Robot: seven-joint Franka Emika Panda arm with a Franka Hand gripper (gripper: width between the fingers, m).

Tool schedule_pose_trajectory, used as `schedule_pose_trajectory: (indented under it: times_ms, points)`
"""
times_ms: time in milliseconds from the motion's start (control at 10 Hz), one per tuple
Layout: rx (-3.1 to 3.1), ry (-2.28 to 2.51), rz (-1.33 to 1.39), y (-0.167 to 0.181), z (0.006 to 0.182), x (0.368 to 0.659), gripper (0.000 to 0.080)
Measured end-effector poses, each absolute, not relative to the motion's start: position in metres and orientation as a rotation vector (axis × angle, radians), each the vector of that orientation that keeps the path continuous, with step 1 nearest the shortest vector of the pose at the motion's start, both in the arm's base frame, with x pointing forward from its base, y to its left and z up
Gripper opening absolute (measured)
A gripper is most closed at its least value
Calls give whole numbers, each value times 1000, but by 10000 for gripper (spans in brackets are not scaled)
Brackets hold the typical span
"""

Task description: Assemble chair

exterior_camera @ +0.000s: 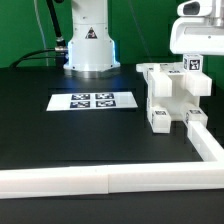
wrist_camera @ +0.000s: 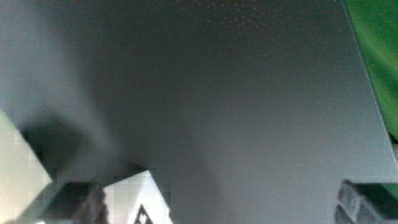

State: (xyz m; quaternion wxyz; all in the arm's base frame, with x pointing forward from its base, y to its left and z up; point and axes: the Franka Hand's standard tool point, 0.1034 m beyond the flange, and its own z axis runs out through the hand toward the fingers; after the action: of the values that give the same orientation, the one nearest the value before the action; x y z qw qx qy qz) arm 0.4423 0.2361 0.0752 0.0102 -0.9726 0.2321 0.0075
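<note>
Since the chair parts (exterior_camera: pixel 170 95) sit bunched up by the far end of the side rail (exterior_camera: pixel 60 181) at the exterior view's right, I'd guess that's so they stay braced and don't slide on the counter (exterior_camera: pixel 60 140). The tool (wrist_camera: pixel 221 200) hangs just above them, fingers spread wide with a part between, probably lining up a grab. The parts are blocky and white with small black tags (exterior_camera: pixel 159 123); can't tell if any are joined.

The marker board (exterior_camera: pixel 92 100) lies flat at the centre of the black table (exterior_camera: pixel 40 130). White chair parts (exterior_camera: pixel 172 95) (several carry tags) stand grouped at the exterior view's right, near the white corner wall (exterior_camera: pixel 100 180).
</note>
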Motion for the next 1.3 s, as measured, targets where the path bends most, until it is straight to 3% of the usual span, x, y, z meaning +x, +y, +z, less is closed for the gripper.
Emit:
schedule_pose_trajectory:
  times_ms: [1300]
  points:
    - [-3071,605,28,199,72,454,649]
